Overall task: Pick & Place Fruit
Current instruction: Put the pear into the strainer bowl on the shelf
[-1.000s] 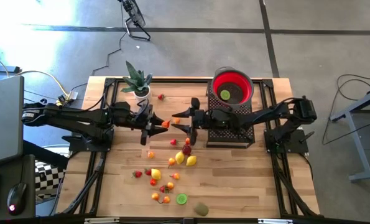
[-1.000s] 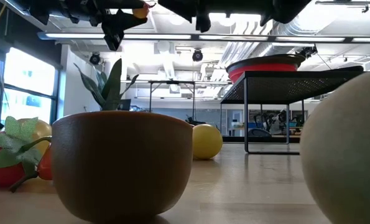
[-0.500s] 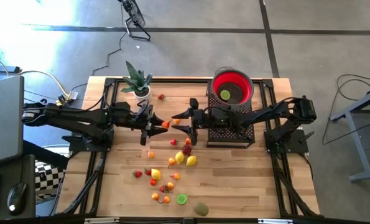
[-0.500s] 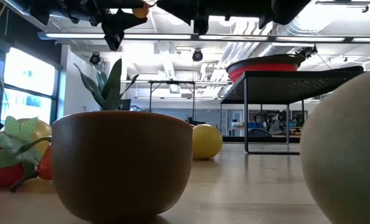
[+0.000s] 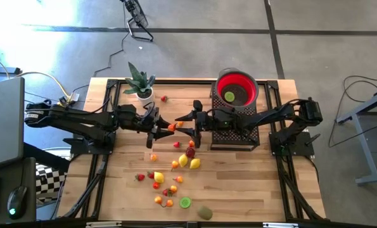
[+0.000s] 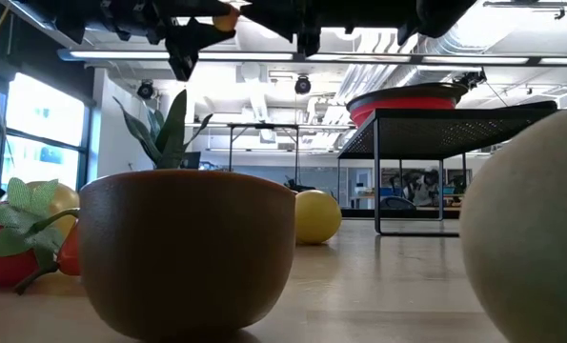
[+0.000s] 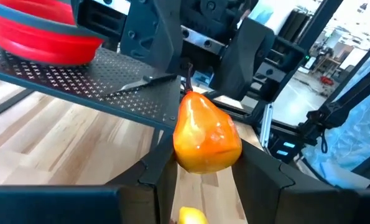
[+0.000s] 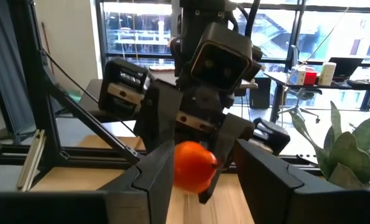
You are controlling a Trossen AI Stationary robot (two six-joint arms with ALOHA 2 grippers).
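Here the left gripper (image 5: 165, 126) pinched a glossy orange pear (image 7: 206, 133), smooth-skinned with a dark stem, above the middle of the pale wooden table (image 5: 239, 183). The right gripper (image 5: 183, 125) faced it, its dark angular fingers (image 8: 155, 171) spread apart on either side of the pear, not visibly touching it.

A grey concrete floor (image 5: 61, 50) with dark seams surrounds the light wooden table (image 5: 239, 190). At nine o'clock stands a grey monitor (image 5: 1, 120); at three o'clock, a grey metal table frame (image 5: 365, 120). Tall windows (image 8: 141, 37) and long ceiling lights (image 6: 293, 59) brighten the room.
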